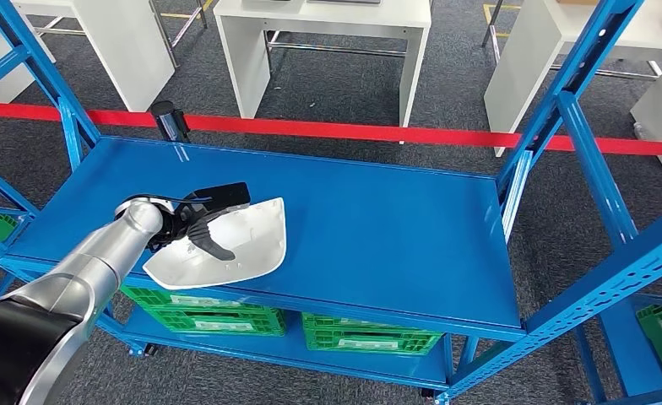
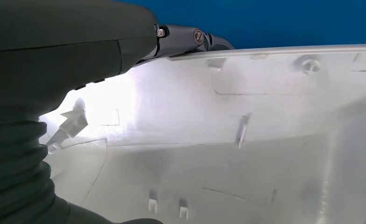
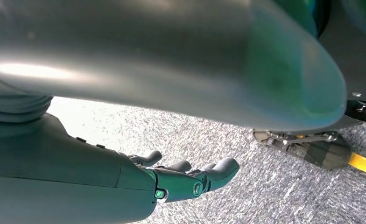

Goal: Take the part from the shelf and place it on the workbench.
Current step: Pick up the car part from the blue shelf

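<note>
The task is judged to be at its first stage — the part (image 1: 235, 245) is being gripped but not yet lifted, and it appears to lie on the blue shelf (image 1: 378, 228). The left hand (image 1: 199, 221) is closed on the part's far-left edge: a dark thumb is seen laid over the pale top face, with the other fingers seemingly under the rim. In the left wrist view the part (image 2: 246, 135) is seen pressed right up against the hand (image 2: 78, 56). The carry and the placing on a white surface (image 1: 328, 25), seen well beyond the hand past a red tape line (image 1: 353, 131), are still left to be done.

The part is a broad, flat, off-white plastic shell, roughly triangular with rounded corners — its inner face is marked with small clips and ribs. It is judged light but wide, so it could tilt when held by one edge.

The right hand (image 3: 190, 179) is seen hanging over grey carpet, fingers loosely curled apart, nothing held.
</note>
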Controlling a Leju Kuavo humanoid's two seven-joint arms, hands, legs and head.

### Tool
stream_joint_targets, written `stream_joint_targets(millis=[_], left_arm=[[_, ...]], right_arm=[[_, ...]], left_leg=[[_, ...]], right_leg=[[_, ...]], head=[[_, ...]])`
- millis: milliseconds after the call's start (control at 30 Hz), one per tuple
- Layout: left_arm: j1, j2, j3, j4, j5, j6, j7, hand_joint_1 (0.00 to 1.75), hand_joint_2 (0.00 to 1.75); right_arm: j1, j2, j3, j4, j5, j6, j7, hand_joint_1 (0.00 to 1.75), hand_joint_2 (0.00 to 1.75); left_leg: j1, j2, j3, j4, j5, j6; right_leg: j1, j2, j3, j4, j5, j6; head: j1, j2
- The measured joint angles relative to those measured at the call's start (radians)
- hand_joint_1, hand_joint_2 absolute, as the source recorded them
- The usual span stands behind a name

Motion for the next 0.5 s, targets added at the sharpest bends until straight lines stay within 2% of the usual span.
stream_joint_targets(millis=[500], left_arm=[[-0.003, 0.0, -0.008, 0.0, -0.022, 0.01, -0.001, 0.0, 1.75]], right_arm=[[-0.001, 0.001, -0.001, 0.0, -0.002, -0.006, -0.036, 0.0, 0.0]], left_leg=[[0.0, 0.0, 0.0, 0.0, 0.0, 0.0]], right_leg=[[0.0, 0.0, 0.0, 0.0, 0.0, 0.0]], head=[[0.0, 0.0]])
